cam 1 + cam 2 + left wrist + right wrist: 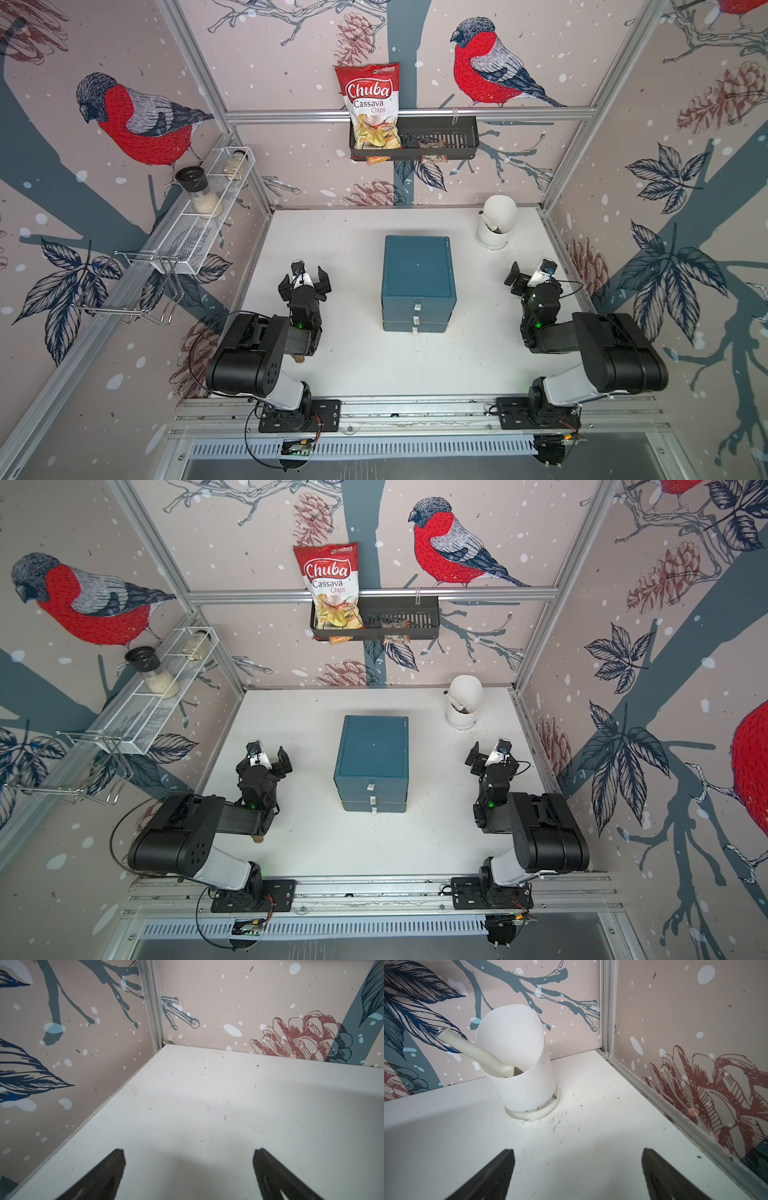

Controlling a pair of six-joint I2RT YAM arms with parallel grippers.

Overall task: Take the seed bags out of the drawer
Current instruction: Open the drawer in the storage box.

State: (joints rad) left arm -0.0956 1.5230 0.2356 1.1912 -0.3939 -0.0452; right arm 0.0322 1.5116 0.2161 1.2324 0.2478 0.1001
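While drawer unit stands shut, fronts facing base rail, left hand, right hand wide, empty.

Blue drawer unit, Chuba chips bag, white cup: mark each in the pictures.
blue drawer unit (417, 266): in a top view, middle of its flat top.
Chuba chips bag (369, 89): in a top view, on the logo on its front.
white cup (521, 1086): right wrist view, on its front wall.
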